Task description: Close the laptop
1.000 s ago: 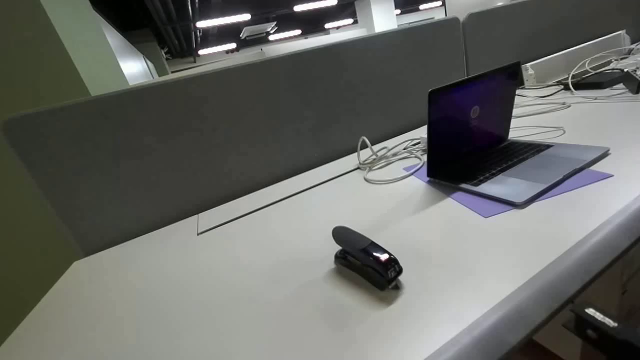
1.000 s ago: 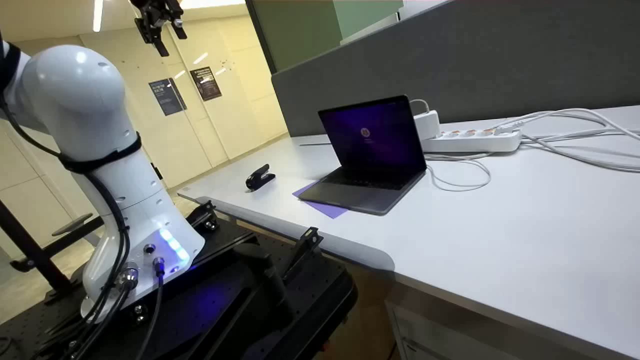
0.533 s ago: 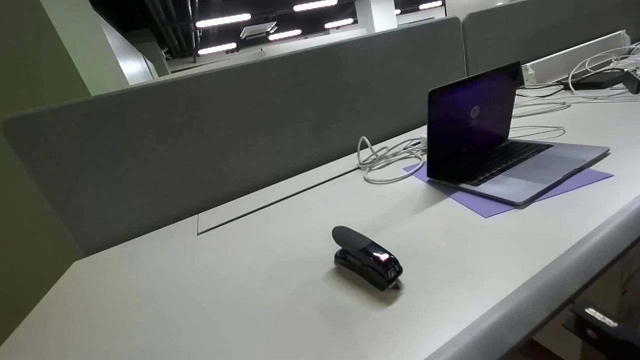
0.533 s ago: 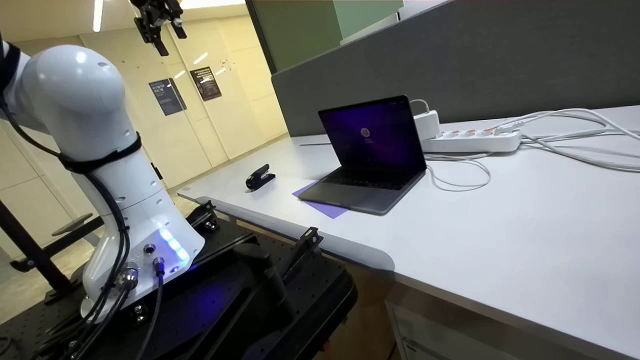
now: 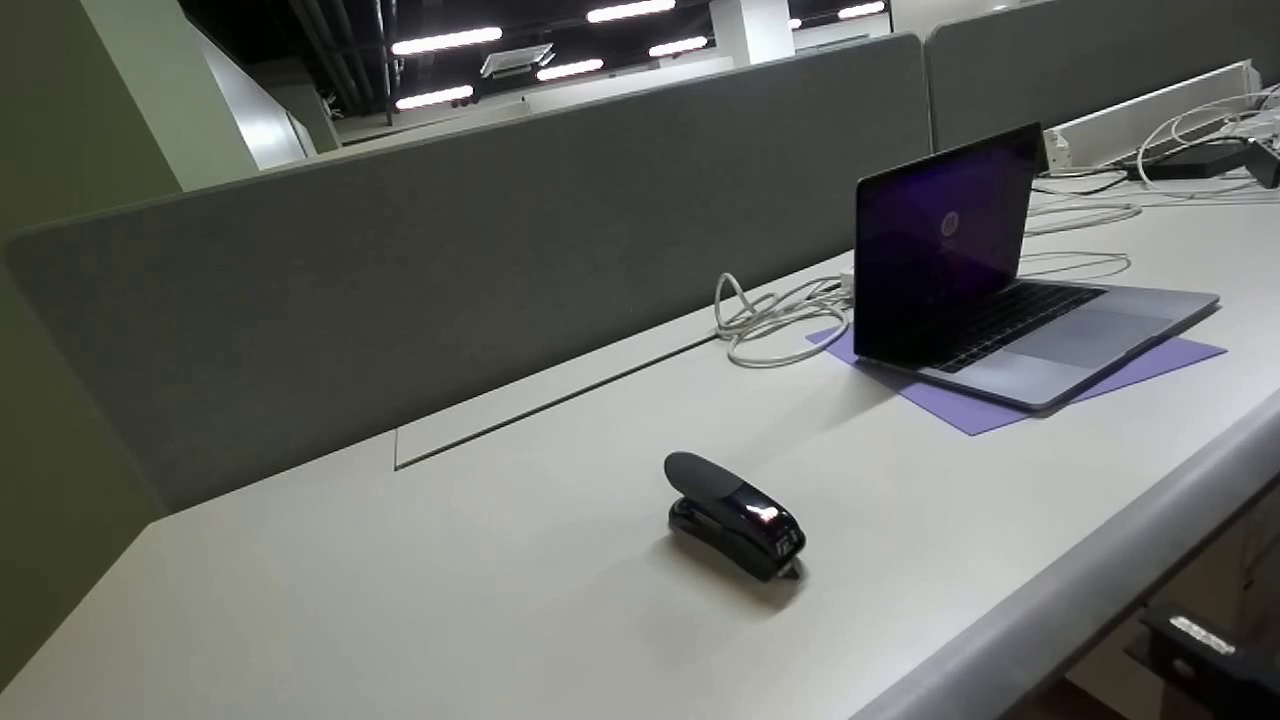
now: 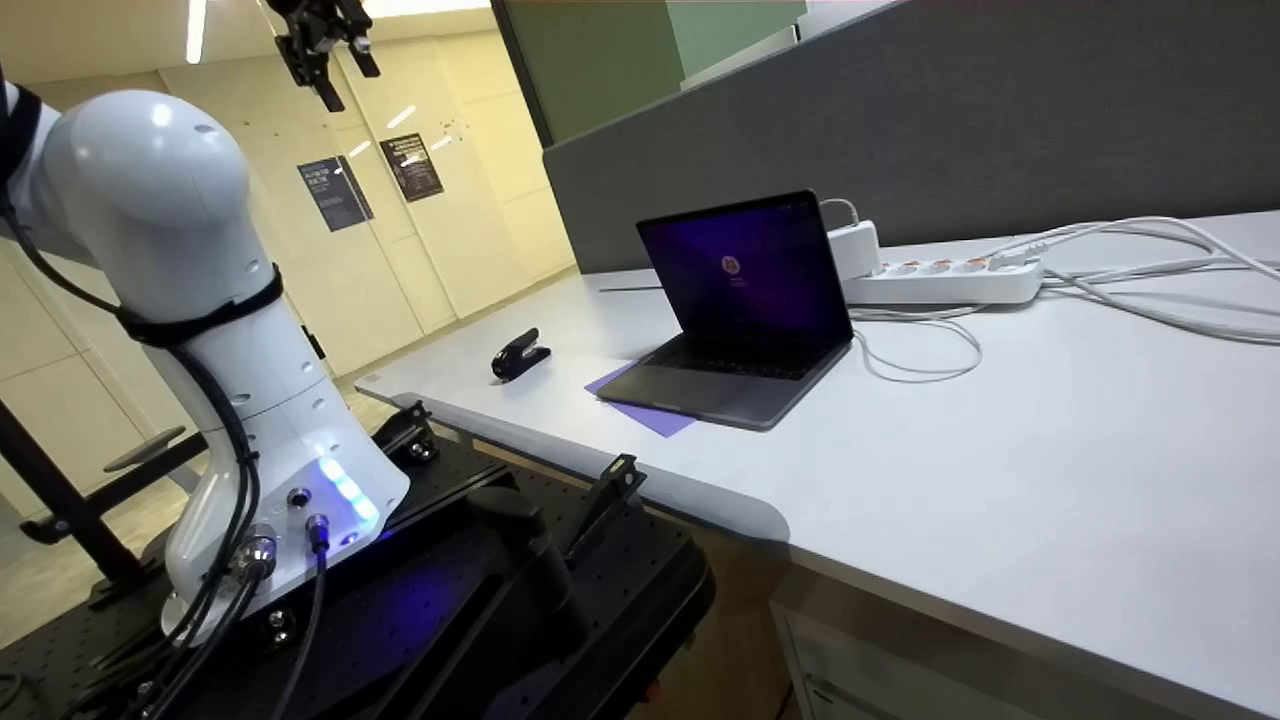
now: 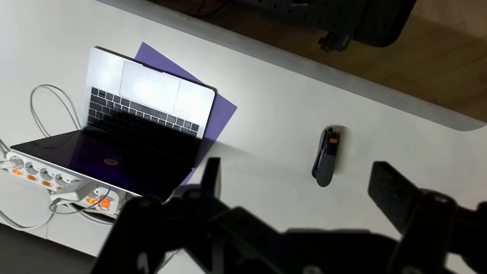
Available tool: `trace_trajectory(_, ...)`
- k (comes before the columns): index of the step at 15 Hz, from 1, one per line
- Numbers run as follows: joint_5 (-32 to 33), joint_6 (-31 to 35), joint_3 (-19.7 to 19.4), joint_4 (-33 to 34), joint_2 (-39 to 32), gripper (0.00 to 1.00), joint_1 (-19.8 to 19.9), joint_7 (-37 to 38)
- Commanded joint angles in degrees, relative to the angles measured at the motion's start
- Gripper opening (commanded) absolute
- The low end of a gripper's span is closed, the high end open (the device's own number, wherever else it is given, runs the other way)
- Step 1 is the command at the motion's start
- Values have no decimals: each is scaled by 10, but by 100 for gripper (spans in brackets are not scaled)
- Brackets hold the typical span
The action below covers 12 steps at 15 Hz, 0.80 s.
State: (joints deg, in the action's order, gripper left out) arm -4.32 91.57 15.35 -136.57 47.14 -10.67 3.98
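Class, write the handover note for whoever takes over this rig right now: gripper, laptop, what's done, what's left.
Gripper: open, holding nothing, raised well above the desk.
Laptop: on the desk, over part of a purple sheet, screen up and lit; gripper not touching it.
Done: none of the closing; the screen stands open.
Left: swing the screen down onto the keyboard, probably by pushing from behind; watch the power strip there.

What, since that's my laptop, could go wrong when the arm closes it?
The laptop rests partly on a purple sheet, so a push might slide both.
The power strip close behind the screen could get bumped if the gripper reaches in there.
Its fingers, spread wide, might scratch the screen if they press on it directly.
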Motion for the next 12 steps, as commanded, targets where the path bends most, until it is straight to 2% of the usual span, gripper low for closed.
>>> trace_trajectory(1,10,59,-21,-30,0,100,16,8)
trace_trajectory(6,-2,175,-77,-85,-19,100,25,-40)
trace_trajectory(12,-8,228,-140,-113,-76,100,9,-164)
